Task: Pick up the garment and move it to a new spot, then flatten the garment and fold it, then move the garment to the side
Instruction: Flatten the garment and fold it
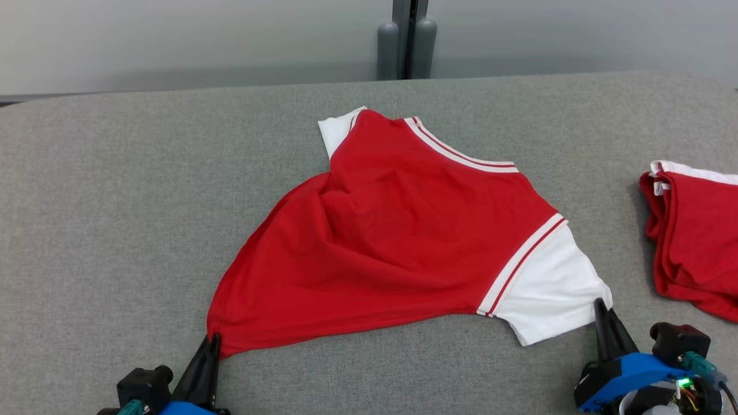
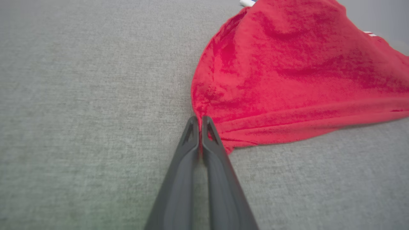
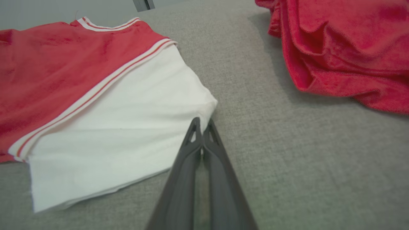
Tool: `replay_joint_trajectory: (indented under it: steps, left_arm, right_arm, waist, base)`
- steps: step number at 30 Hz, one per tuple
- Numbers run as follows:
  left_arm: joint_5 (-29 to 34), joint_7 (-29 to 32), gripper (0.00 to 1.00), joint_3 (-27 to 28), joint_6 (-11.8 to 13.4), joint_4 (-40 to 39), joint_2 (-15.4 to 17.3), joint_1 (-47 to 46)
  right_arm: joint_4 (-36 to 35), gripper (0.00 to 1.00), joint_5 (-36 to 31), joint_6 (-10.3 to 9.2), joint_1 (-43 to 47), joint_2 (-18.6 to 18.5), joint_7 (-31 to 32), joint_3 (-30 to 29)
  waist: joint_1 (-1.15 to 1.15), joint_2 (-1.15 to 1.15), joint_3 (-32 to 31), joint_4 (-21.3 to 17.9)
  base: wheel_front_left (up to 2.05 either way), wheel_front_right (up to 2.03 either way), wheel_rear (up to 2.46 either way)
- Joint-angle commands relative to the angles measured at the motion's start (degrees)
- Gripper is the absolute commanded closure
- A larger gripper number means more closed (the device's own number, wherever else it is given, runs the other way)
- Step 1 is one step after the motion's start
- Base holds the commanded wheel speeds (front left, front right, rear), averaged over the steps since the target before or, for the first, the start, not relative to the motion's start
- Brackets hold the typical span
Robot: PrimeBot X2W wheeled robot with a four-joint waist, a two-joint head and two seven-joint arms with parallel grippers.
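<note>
The garment [image 1: 398, 230] is a red shirt with white sleeves and striped trim, lying rumpled and partly spread in the middle of the grey table [image 1: 115, 202]. My left gripper [image 1: 214, 340] is shut on its near-left red hem corner; in the left wrist view the red cloth [image 2: 287, 64] runs pinched into the closed tips of that gripper [image 2: 200, 119]. At the near right my right gripper [image 1: 599, 304] is shut on the corner of the white sleeve [image 3: 96, 105], its tips [image 3: 202, 123] meeting right at the sleeve's edge.
A second red garment [image 1: 697, 230] lies bunched at the table's right edge, close to my right gripper and also seen in the right wrist view [image 3: 345, 48]. A grey post [image 1: 406, 40] stands behind the table's far edge. Bare grey cloth stretches to the left.
</note>
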Motion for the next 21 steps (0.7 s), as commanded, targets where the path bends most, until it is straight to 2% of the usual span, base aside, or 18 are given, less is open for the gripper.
replay_joint_trajectory:
  steps: [1,5,11,17,21]
  left_arm:
    - [-0.54,0.11,1.00,0.44,0.18,-0.75,0.09,-0.37]
    - [-3.00,0.10,1.00,0.98,0.17,-3.89,-1.40,-1.43]
    - [-7.54,0.03,1.00,-1.11,0.15,-9.60,-0.30,-7.24]
    - [-10.00,0.04,1.00,-0.90,0.14,-15.33,5.72,-20.03]
    - [-10.01,0.15,1.00,-0.87,0.15,-16.23,10.37,-29.52]
  right_arm:
    - [-1.59,1.00,1.89,0.03,0.45,-0.17,0.01,0.56]
    - [-6.33,1.00,7.31,0.03,-0.72,-0.15,0.01,1.97]
    - [-14.86,1.00,13.98,0.03,-4.97,-0.24,-0.02,2.65]
    - [-22.74,1.00,16.77,0.03,-14.69,-0.19,0.01,0.67]
    - [-26.45,1.00,14.77,0.03,-22.21,-0.16,0.01,0.67]
  waist:
    - [-0.01,-0.01,-1.16,-0.37]
    - [-0.01,-0.01,-4.26,-0.64]
    - [-0.01,-0.01,-10.45,-0.77]
    - [-0.01,-0.01,-12.92,-0.47]
    - [-0.01,-0.01,-13.13,-0.37]
  base:
    - [0.00,0.00,0.00]
    - [0.00,0.00,0.00]
    - [0.00,0.00,0.00]
    - [0.00,0.00,0.00]
    - [0.00,0.00,0.00]
